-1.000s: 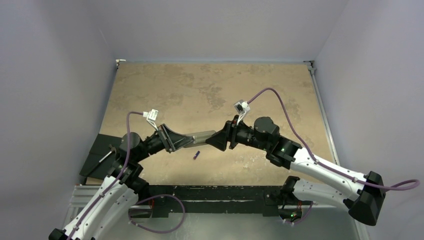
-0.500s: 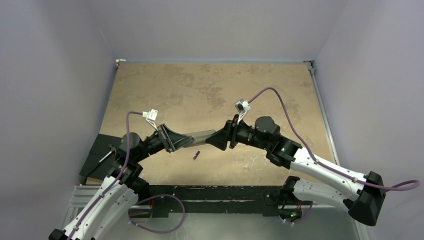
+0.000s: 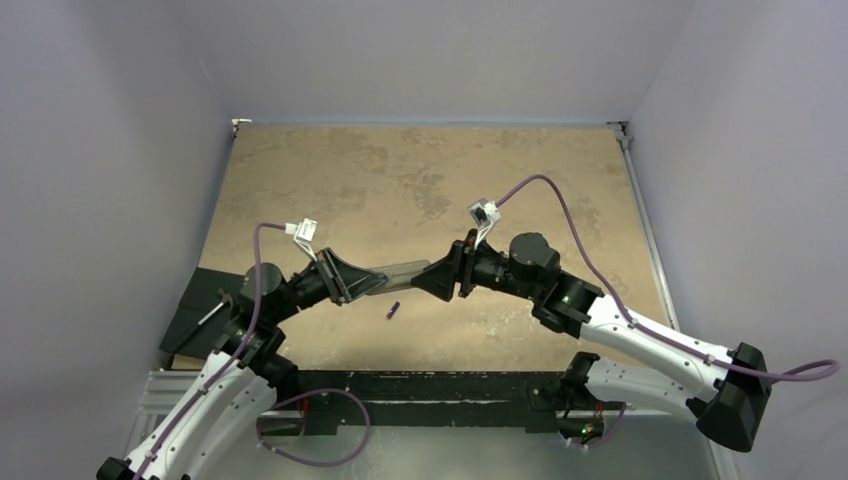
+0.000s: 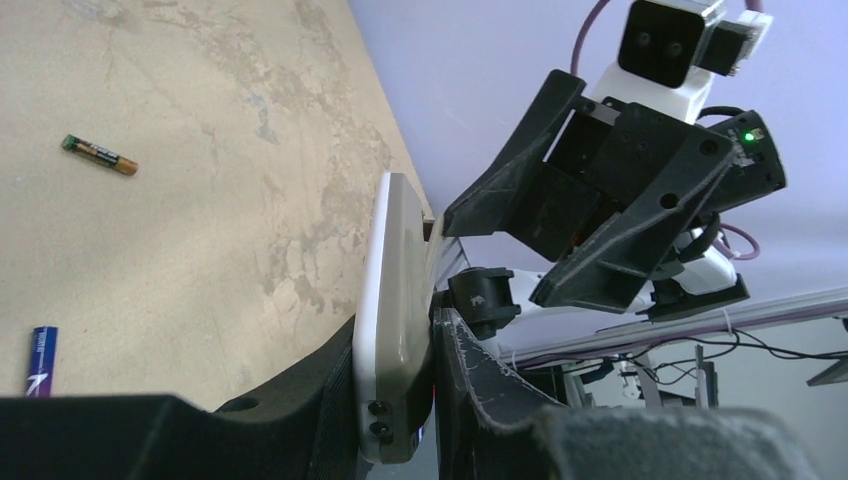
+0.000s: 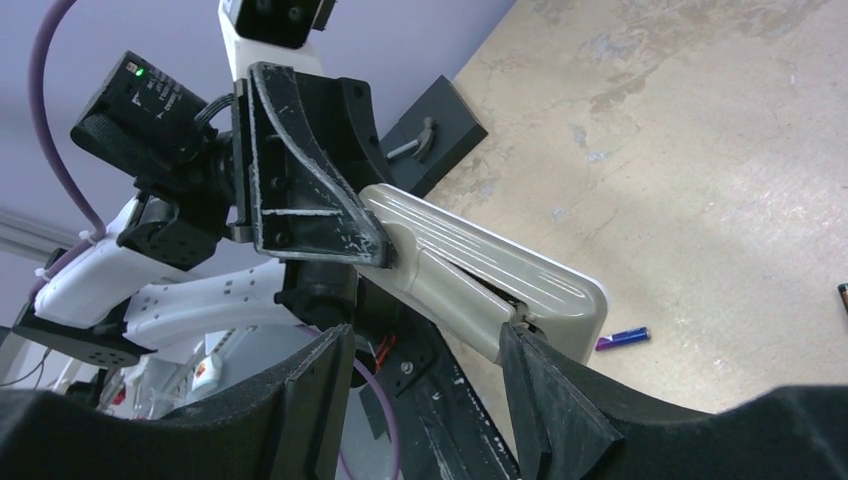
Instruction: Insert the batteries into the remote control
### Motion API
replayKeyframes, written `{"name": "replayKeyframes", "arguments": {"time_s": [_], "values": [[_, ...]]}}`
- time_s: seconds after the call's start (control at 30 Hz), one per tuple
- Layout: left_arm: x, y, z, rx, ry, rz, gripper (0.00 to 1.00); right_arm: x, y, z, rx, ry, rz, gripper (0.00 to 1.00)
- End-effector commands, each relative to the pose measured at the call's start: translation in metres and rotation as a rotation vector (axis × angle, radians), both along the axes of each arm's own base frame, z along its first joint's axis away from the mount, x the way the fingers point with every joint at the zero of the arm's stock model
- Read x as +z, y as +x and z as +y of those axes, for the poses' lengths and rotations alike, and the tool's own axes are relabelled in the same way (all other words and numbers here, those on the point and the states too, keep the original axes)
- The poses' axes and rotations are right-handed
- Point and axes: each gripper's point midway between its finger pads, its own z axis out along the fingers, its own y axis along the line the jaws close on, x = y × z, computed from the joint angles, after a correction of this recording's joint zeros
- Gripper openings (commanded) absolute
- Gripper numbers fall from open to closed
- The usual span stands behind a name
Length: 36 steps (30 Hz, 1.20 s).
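My left gripper (image 3: 352, 280) is shut on one end of the remote control (image 3: 400, 272) and holds it off the table, its grey back turned toward the right arm. The left wrist view shows it edge-on (image 4: 395, 320) between the pads. My right gripper (image 5: 430, 350) is open at the remote's free end (image 5: 480, 270). One of its fingertips (image 5: 520, 345) touches the seam of the grey back panel. The purple-blue battery (image 3: 393, 310) lies on the table below the remote. The brown battery with the gold end (image 4: 98, 155) lies farther off on the table.
A black box with a tool on it (image 3: 200, 310) sits at the table's left near edge, behind the left arm. The sandy tabletop (image 3: 420, 180) stretches to the back wall. The metal rail (image 3: 420, 385) runs along the near edge.
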Motion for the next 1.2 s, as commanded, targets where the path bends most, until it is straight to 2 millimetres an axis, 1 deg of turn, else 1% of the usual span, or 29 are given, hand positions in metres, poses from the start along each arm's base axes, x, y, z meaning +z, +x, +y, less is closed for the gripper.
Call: {"name": "replayKeyframes", "arguments": {"time_s": [0.0,0.23,0.37,0.53,0.8,0.87,1.0,1.17], "values": [[0.002,0.001,-0.003,-0.011,0.019,-0.011,0.00,0.036,-0.026,0.012,0.132,0.119,-0.034,0.62],[0.002,0.002,-0.003,-0.010,0.020,-0.008,0.00,0.032,-0.023,0.011,0.116,0.100,-0.031,0.62],[0.006,0.001,-0.004,-0.014,0.011,-0.013,0.00,0.021,-0.019,0.011,0.095,0.068,-0.020,0.62],[0.006,0.001,-0.004,-0.016,0.007,-0.011,0.00,0.007,-0.013,0.010,0.060,0.030,-0.003,0.62],[-0.003,0.003,-0.003,-0.001,0.025,0.010,0.00,-0.010,-0.005,0.006,0.012,-0.021,0.003,0.63],[-0.005,0.004,-0.002,0.001,0.030,0.015,0.00,-0.013,-0.006,0.005,0.016,-0.027,0.005,0.63],[-0.008,0.004,-0.002,0.002,0.034,0.024,0.00,-0.018,-0.006,0.004,0.011,-0.031,0.013,0.63],[-0.007,0.004,-0.002,0.002,0.034,0.021,0.00,-0.022,-0.003,0.003,-0.006,-0.040,0.016,0.63]]}}
